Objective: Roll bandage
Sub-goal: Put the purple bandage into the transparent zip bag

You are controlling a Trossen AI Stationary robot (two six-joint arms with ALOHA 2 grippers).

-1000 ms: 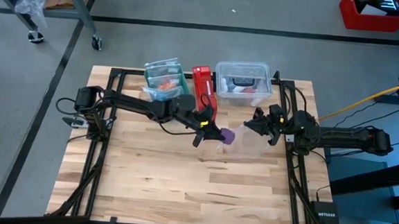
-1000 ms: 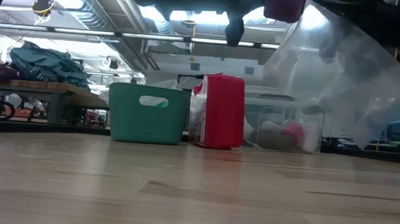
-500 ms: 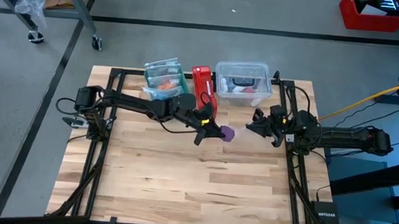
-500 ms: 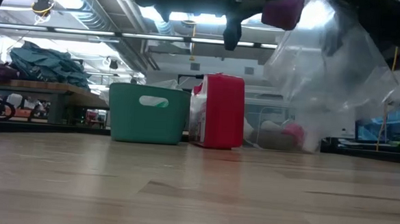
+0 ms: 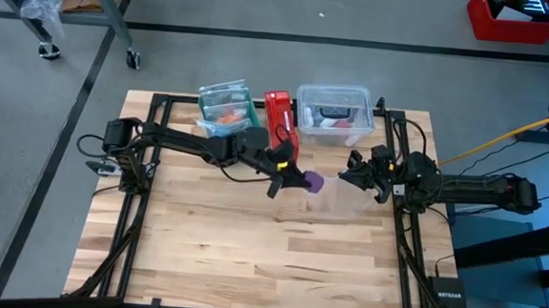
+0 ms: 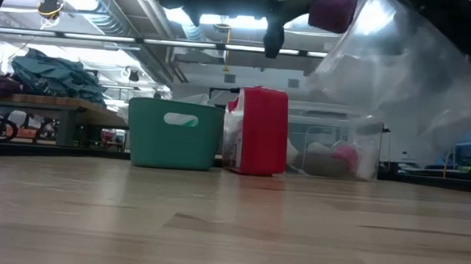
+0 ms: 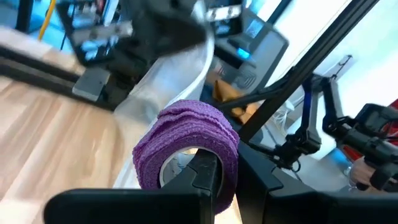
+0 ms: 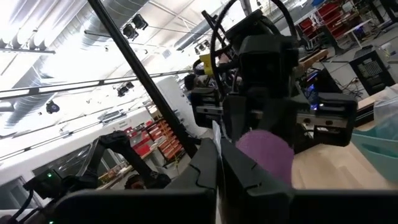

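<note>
The bandage is a purple coiled roll, held well above the table's middle by my left gripper, which is shut on it. In the low view the roll shows right beside the upper edge of a clear plastic bag. I cannot tell whether it is inside the bag. My right gripper stands just to the roll's right, shut on the bag. The bag hangs below it, clear of the table. My left gripper holds the roll by its wall, with one finger in the hollow core and the other outside. The fingers come level from the table's left. The roll is lifted clear, its open end toward the wrist camera. My right gripper pinches a thin edge of the clear bag between its two shut fingers, coming roughly level from the table's right. The bag hangs slack below the fingers, clear of the table.
Along the far edge stand a green bin, a red box and a clear lidded container. Black frame rails run along the table's left and right sides. The wooden top nearer the front is bare.
The clear bag has swayed and changed shape under my right gripper, first bunching, then spreading out again. The roll has stayed beside the bag's upper edge.
</note>
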